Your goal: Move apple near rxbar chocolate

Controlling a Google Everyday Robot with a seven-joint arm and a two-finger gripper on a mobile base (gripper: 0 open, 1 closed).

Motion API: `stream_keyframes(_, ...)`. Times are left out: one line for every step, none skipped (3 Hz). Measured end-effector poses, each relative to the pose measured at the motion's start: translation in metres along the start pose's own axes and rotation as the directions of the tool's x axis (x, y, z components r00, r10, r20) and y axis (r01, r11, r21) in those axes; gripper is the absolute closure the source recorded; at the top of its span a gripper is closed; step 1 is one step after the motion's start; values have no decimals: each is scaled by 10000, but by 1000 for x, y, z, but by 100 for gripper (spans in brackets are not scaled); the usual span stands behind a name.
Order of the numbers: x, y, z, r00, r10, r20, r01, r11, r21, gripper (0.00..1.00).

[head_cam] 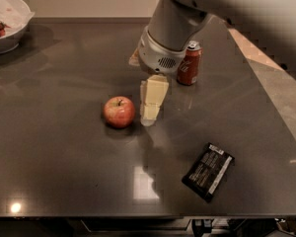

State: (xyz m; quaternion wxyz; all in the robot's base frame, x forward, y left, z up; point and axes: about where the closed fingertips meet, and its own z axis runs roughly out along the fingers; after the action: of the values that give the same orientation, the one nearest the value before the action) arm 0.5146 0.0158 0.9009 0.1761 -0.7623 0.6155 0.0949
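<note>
In the camera view, the tool [149, 118] hangs low over the dark table [64, 157], its tip just beside the right flank of the apple [119, 111], with no contact visible; from this angle I cannot tell whether it is spread or pressed together, and it holds nothing. The apple sits upright near the middle of the table, stem up, while the rxbar chocolate [208, 171] lies flat and skewed towards the near right, well apart from it. A red soda can [189, 63] stands close behind the bulky wrist, and a white bowl [7, 21] sits at the far left corner. The main risk, as I judge it, is the off-centre approach: the tool is to one side of a round fruit, so a descent or closure from here could nudge it and send it rolling left, away from the bar. A shallow grip on its curved skin could also slip mid-carry, and a wide swing of the wrist might tip the can.
</note>
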Motion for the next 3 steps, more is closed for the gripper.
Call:
stream_keyframes(-4,1,16,9998,-186,-104,184,9996,-208,0)
stream_keyframes(-8,7,33,9990,-391,-199,380,9979,-531,0)
stream_keyframes(-15,15,47,9980,-599,-194,582,9950,-816,0)
